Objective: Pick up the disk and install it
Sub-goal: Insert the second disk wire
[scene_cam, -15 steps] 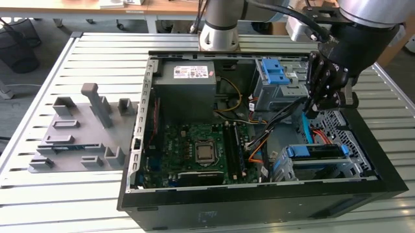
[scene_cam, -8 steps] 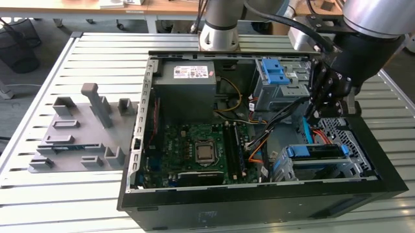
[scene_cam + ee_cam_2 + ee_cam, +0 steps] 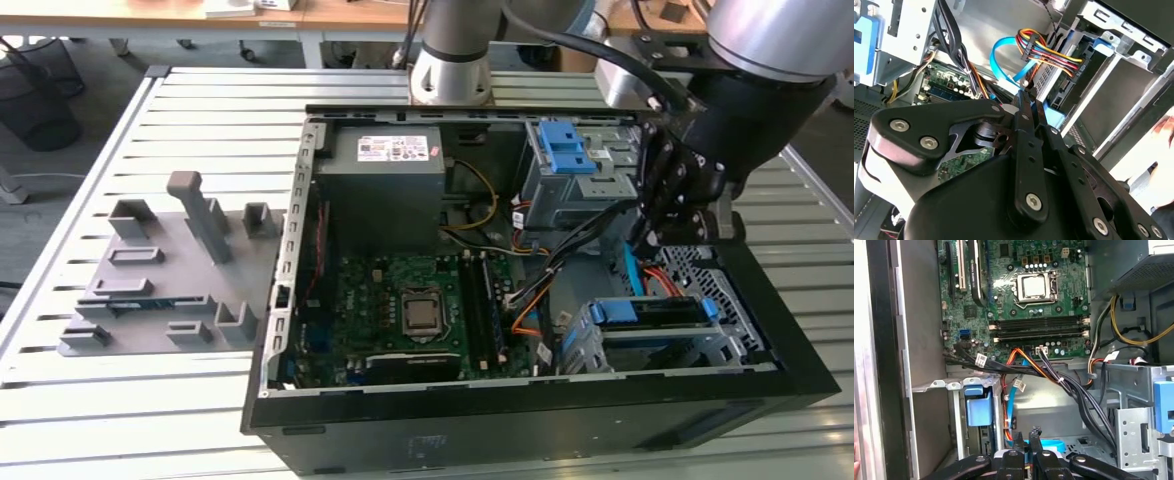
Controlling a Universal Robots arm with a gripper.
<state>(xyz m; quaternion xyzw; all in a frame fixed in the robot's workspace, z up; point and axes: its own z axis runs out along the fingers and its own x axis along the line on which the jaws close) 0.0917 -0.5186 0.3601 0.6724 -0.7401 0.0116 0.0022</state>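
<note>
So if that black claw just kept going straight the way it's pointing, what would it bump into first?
Probably the flat light-blue ribbon cable just past the black gripper, whose fingertips look closed together; beyond that lies the grey metal floor of the computer case. Depth is hard to judge here.

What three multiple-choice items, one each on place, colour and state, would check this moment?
1. Where is the gripper? A over the grey fixture; B inside the computer case, by the drive cage; C above the power supply.
2. The flat cable by its fingertips is: A green; B white; C light blue.
3. The case is: A lying open; B panelled shut; C standing upright.
B: the exterior view shows it within the case walls. C: plain in the second wrist view. A: the motherboard lies exposed.
</note>
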